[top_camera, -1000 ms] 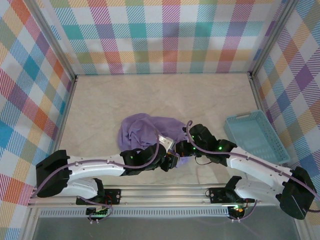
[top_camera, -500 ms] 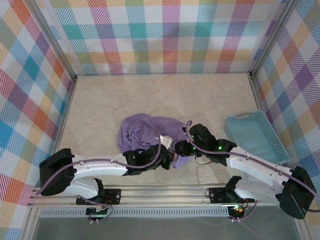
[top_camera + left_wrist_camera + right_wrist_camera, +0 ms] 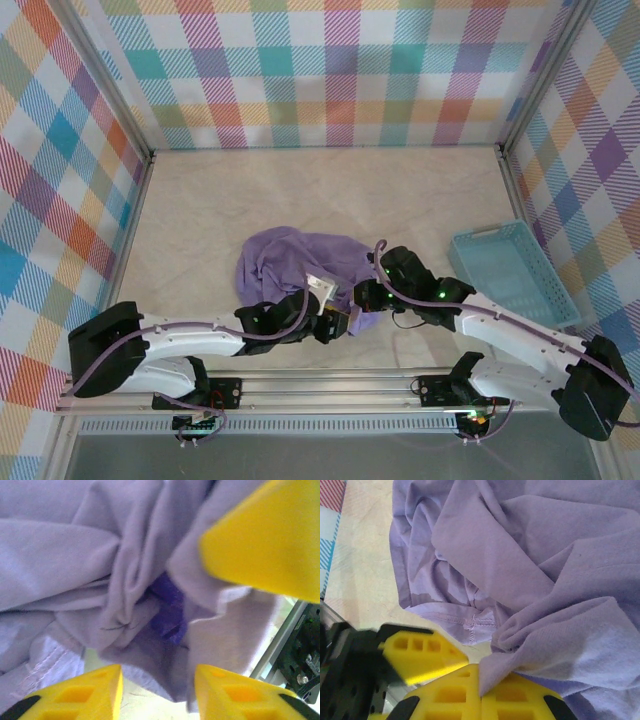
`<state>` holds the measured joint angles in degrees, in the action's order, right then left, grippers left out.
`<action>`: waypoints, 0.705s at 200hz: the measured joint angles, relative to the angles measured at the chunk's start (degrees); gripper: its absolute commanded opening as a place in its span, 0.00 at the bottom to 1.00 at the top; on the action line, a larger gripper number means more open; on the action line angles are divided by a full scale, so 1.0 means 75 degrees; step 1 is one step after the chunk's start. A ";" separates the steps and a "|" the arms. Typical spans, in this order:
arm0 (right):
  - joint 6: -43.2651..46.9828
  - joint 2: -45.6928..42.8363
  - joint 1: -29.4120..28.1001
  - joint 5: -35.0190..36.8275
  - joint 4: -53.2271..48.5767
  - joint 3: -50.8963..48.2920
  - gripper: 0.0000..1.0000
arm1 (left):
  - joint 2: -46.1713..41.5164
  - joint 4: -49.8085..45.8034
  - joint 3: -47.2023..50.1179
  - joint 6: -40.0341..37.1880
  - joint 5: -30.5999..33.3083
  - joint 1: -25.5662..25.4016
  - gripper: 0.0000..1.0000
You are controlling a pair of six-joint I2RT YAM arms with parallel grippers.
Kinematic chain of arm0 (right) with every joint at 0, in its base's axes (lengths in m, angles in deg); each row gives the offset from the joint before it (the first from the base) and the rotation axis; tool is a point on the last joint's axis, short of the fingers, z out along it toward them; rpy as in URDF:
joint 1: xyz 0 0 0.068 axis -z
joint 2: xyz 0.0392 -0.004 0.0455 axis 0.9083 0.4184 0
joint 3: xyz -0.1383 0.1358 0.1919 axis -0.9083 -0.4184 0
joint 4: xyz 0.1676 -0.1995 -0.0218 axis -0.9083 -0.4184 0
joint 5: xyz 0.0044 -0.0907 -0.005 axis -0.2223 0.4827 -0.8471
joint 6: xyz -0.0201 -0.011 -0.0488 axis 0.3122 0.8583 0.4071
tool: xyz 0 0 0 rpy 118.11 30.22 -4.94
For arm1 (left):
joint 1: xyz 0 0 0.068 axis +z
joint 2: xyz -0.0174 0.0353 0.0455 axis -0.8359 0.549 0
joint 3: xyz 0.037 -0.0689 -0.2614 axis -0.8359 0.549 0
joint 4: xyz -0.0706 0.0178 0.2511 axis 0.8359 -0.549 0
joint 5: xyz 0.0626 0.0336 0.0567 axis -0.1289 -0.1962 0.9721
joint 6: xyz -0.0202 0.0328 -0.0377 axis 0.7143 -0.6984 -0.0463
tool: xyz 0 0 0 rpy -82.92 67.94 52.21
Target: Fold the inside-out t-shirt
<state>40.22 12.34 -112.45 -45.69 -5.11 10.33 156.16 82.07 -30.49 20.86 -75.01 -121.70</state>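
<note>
Near the front edge of the table (image 3: 420,190), between our two arms, the inside-out t-shirt (image 3: 295,262) lies in a crumpled lavender heap, well apart from the light blue basket (image 3: 512,272) on our right. Our right gripper (image 3: 480,682) has its yellow fingers pressed together on a bunched fold at the shirt's near edge. Our left gripper (image 3: 157,675) stands partly open just beside it, with loose fabric drooping into the gap, unclamped; we cannot tell whether the fingers touch the cloth.
</note>
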 measured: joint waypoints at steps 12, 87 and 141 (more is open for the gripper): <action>0.0000 -0.0061 0.0006 -0.0070 0.0000 0.0000 0.05 | -0.0038 0.0149 0.0111 -0.0026 -0.0227 0.0134 0.48; 0.0032 -0.0309 0.0041 -0.0682 0.0213 0.0000 0.08 | 0.0067 0.0825 -0.0017 -0.0108 -0.1300 0.0289 0.49; 0.0029 -0.0318 0.0041 -0.0641 0.0239 0.0000 0.08 | 0.0530 0.0991 -0.0347 -0.0131 -0.1824 0.0294 0.35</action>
<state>40.44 9.96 -112.14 -50.50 -3.32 10.33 160.14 89.50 -33.09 19.88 -88.70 -119.49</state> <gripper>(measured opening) 0.082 0.392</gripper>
